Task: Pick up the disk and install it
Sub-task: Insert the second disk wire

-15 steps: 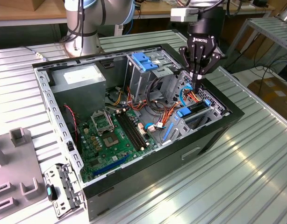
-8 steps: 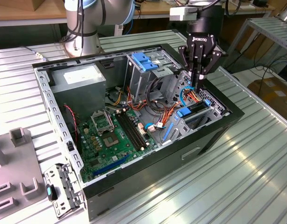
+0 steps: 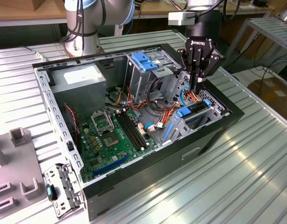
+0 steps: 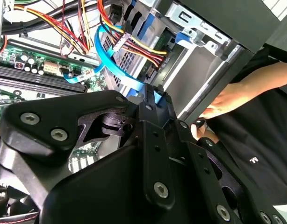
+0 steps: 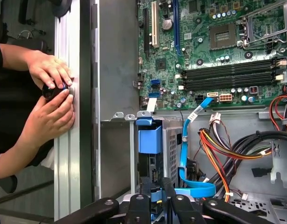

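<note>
Ribbed metal tabletop (image 3: 255,158) carried an open computer case (image 3: 213,133), its side panel off and the inside exposed. A green motherboard (image 3: 111,140) lay on the case floor, and a grey power supply (image 3: 80,79) sat in the far corner toward the exterior view's left. Next to it stood a metal cage (image 3: 146,70) with a blue handle. Loose brackets (image 3: 61,189) rested on the table outside the case, toward the exterior view's left.

The gripper (image 3: 196,85) hung over the drive bay at the case's corner on the exterior view's right, fingers pointing down and drawn close together. The disk (image 3: 196,111) sat edge-up in that bay, just below the fingertips, with its blue rail showing along the top. In the first wrist view the fingers (image 5: 168,192) reached down at the blue rail (image 5: 149,139) of the disk in its slot, and whether they pinched it could not be told. A blue ribbon cable (image 5: 192,154) and a bundle of coloured wires (image 5: 227,149) ran just beside the bay.

A person's hands (image 5: 50,100) rested on the table edge outside the case wall, clasped round a small dark round object (image 5: 53,90).
</note>
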### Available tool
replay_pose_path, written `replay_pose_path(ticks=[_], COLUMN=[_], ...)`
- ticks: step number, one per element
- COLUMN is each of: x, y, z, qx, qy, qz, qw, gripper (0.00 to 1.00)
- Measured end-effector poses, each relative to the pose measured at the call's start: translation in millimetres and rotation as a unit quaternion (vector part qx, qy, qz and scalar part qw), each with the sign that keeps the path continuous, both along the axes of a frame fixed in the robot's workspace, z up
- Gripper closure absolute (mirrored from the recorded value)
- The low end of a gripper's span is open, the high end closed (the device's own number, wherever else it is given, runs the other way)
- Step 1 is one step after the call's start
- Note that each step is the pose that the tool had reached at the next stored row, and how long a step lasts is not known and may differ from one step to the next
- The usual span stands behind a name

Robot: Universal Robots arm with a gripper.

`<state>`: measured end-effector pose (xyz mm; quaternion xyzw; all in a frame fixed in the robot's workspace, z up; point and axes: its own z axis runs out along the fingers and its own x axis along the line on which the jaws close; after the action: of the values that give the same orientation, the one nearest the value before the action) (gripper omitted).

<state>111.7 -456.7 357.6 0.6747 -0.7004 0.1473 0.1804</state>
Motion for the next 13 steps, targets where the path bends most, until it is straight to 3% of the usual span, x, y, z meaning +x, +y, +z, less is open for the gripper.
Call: replay_pose_path(ticks=[3, 4, 8, 12, 13], x=[0.0, 0.0, 0.0, -0.6, -1.6], y=[0.0, 0.0, -1.5, -15.0, -20.2], z=[-3.0, -3.8, -4.4, -6.0, -7.0], qx=[-0.0005, -0.0008, -0.0015, 0.0131, 0.0217], qy=[0.0, 0.0, 0.0, -0.0001, 0.0], qz=[0.0, 0.0, 0.0, 0.0, 0.0], qw=[1.0, 1.0, 1.0, 0.99991, 0.99976], gripper=[0.77, 0.84, 0.84, 0.84, 0.84])
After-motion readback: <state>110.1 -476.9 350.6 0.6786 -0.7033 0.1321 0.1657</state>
